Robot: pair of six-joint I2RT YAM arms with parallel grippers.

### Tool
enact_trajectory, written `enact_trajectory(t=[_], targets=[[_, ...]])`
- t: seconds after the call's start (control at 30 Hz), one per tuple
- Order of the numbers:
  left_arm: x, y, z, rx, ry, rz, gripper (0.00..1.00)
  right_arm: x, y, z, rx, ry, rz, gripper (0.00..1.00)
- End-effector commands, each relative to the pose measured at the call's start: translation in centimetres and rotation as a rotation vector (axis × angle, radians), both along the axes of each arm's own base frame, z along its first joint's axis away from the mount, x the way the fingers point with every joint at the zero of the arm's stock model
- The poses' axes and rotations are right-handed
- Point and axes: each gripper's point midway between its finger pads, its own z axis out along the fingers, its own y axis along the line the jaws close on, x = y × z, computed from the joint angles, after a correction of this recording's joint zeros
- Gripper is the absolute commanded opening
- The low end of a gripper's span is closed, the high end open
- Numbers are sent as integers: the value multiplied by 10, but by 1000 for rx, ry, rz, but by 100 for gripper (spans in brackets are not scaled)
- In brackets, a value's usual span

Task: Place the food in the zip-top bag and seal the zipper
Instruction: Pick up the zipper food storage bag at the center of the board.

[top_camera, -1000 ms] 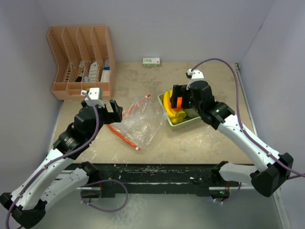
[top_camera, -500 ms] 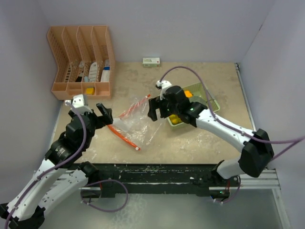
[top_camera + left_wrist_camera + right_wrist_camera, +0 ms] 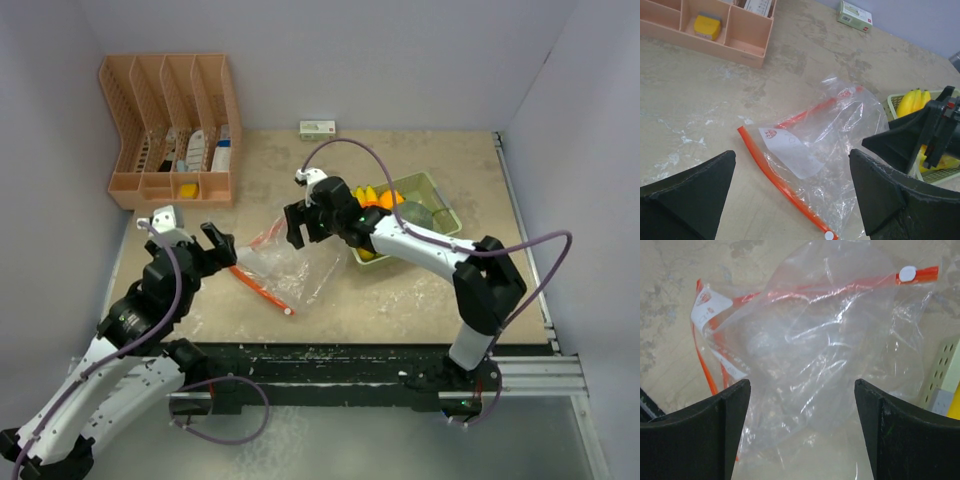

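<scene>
Beige mottled desk (image 3: 420,290) between pale walls, peach slotted organizer (image 3: 170,120) at back left. Left pincer (image 3: 222,248) stands wide and empty at the near-left edge of the clear zip-top bag (image 3: 290,265), which lies crumpled mid-desk; right pincer (image 3: 802,385) is also wide, nothing held, poised over the bag's far side. Food, yellow bananas (image 3: 912,102) and orange pieces, sits in the pale green tray (image 3: 445,208) just right of the bag; small box (image 3: 318,129) by the back wall.

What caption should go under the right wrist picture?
Open right claw poised over the crumpled, empty zip-top bag on the table.
</scene>
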Motion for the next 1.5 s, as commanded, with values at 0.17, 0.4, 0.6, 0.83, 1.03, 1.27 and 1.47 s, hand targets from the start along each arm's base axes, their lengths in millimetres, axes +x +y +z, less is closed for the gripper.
enact_trajectory(t=[0.17, 0.4, 0.6, 0.83, 1.03, 1.27, 1.47], targets=[[-7, 2, -7, -58, -4, 11, 99, 35, 7, -6, -46, -39, -96, 56], [-4, -6, -20, -72, 9, -8, 100, 43, -29, 16, -102, -68, -293, 0], [3, -20, -33, -108, -2, -48, 96, 47, -70, 70, -74, -157, -418, 0], [13, -37, -44, -143, -9, -89, 94, 48, -98, 114, 84, -135, -451, 0], [18, -51, -27, -198, -124, -156, 90, 44, -123, 147, 180, -127, -424, 0], [3, -84, 21, -371, -475, -395, 92, 29, -135, 196, 324, -134, -353, 0], [-17, -109, 26, -403, -660, -590, 91, 18, -129, 227, 487, -78, -257, 0]])
